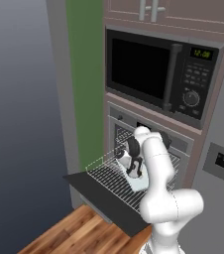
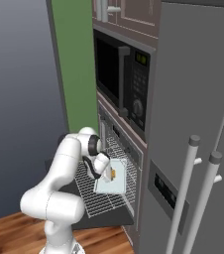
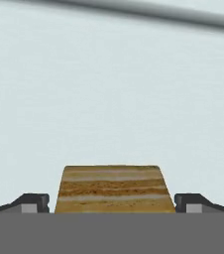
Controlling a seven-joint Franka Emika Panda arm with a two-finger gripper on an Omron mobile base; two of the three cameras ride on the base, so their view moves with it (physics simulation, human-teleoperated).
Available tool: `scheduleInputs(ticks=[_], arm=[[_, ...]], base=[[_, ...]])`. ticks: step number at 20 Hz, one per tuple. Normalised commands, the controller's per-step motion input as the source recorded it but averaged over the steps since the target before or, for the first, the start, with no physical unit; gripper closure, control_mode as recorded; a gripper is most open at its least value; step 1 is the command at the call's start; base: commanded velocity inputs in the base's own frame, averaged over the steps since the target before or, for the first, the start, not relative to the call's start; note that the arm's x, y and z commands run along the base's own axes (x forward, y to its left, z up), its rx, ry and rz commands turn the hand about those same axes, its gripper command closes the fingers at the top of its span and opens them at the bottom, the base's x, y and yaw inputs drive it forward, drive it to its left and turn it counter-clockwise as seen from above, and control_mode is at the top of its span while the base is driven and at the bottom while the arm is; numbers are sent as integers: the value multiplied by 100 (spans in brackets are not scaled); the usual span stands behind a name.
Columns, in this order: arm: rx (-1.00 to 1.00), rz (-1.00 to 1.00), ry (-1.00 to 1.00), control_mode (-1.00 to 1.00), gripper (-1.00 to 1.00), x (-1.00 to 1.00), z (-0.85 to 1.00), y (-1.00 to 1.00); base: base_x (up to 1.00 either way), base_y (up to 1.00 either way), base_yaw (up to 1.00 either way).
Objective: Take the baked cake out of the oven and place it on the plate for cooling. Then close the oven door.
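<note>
Straddling the layered tan wedge of baked cake (image 3: 113, 188) on smooth pale tray (image 3: 112, 99), jaws spread wide.

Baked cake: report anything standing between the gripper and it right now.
Nothing visible does. In the hand view the baked cake sits on the pale tray, directly between the open gripper fingertips, with clear gaps on both sides.

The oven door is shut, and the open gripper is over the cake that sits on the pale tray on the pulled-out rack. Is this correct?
Not quite: the oven door is open, folded down flat below the rack, as the left base view shows. The rest holds: the open gripper straddles the cake on the pale tray.
</note>
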Motion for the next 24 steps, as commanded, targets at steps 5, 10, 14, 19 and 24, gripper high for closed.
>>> scheduleInputs(ticks=[5, 10, 14, 19, 24], arm=[[0, 0, 1, -100, -100, 23, -18, 0], [0, 0, 7, -100, 100, 11, -13, 3], [0, 0, 6, -100, 100, -5, -7, 5], [0, 0, -1, -100, 100, -32, 7, 1], [5, 1, -5, -100, 100, -72, 54, 8]], base=[[0, 0, 0], [0, 0, 0], [0, 0, 0], [0, 0, 0], [0, 0, 0]])
